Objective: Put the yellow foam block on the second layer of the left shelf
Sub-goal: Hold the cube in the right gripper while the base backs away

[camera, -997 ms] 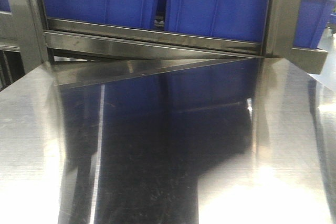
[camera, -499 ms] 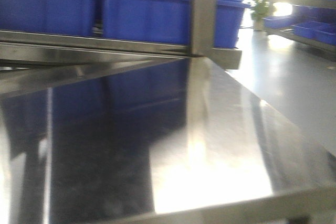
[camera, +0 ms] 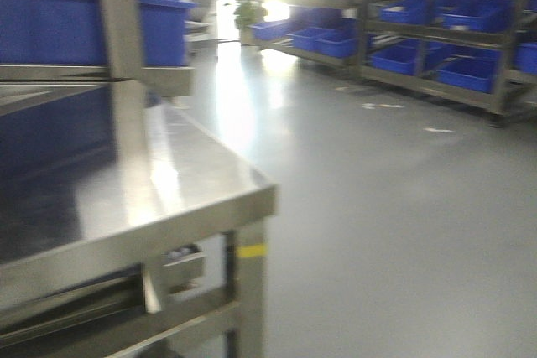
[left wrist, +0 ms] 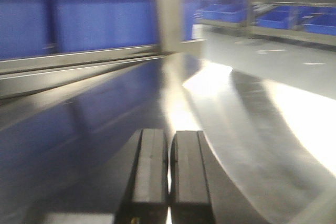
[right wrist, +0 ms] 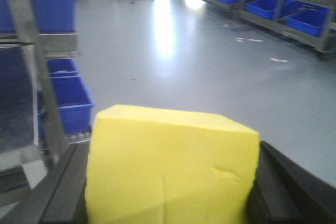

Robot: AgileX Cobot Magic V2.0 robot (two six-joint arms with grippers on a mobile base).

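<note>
While the front camera had a second earlier looked squarely across the steel table (camera: pixel 185 173) at the blue bins (camera: pixel 50 14) behind it, it now faced off to the right. The table had slid to the left of the frame, its near right corner showed, and open grey floor (camera: pixel 377 207) ran away to far racks (camera: pixel 436 39) holding more bins. All three views were smeared, so I judged the base to be mid-turn.

The yellow foam block (right wrist: pixel 173 161) sat clamped between the black fingers (right wrist: pixel 62 192) of the right gripper (right wrist: pixel 173 203). It filled the lower half of that wrist view, with floor beyond it and a table post to its left. The left gripper (left wrist: pixel 169 145) was closed, its pads pressed together on nothing, low over the table's shiny top.

No left shelf or second layer could be picked out yet. The turn suggested the robot was carrying the block toward it, with the placing not begun.
</note>
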